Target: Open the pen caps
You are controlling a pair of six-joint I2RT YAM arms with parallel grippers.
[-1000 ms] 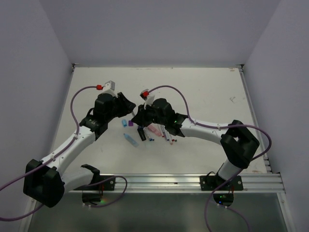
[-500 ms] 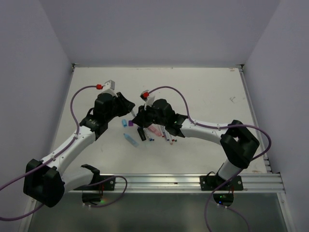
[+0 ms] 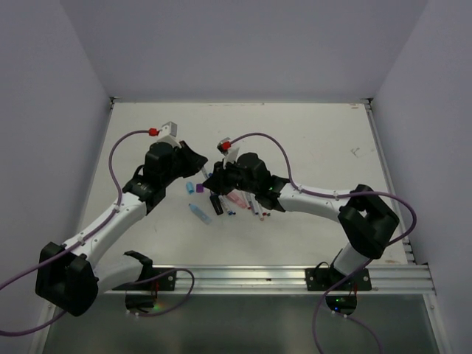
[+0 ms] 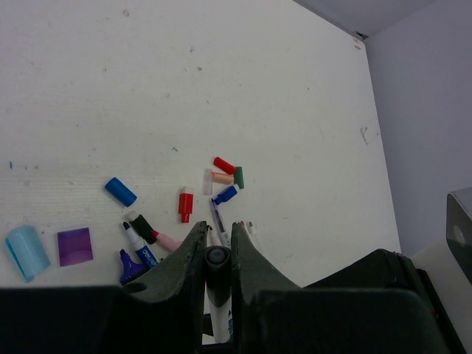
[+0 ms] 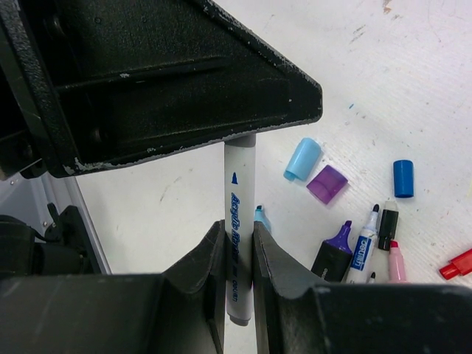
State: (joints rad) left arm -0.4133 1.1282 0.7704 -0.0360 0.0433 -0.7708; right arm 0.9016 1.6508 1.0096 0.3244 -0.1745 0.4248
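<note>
Above the middle of the counter [image 3: 317, 140] both arms meet nose to nose. The left tool [image 4: 217, 234] is clamped together on one end of a white pen [image 5: 239, 184]. A dark round end shows between its fingers in the left wrist view; can't tell if that is a cap. The right tool [image 5: 237, 240] is clamped on the same pen's barrel, just beside the left tool, with blue print showing on the barrel. The pen is held off the counter, spanning the two tools.

Loose pen caps lie on the counter under the tools:
- A light blue cap [image 4: 27, 252] sits just beside a purple cap [image 4: 74, 245].
- A blue cap [image 4: 120, 192] is near them.
- A red cap [image 4: 185, 204] lies further along.
- A second red cap [image 4: 225, 165] lies close to a pink-and-green piece [image 4: 225, 178].
- A small blue cap [image 4: 226, 195] lies just below that piece.

Near the caps lie a dark highlighter [image 5: 333, 254] with its purple tip bare and a blue-labelled pen [image 5: 361, 251], side by side and touching. A black-capped pen [image 5: 387, 221] and a pink pen [image 5: 397, 262] lie next to those.
</note>
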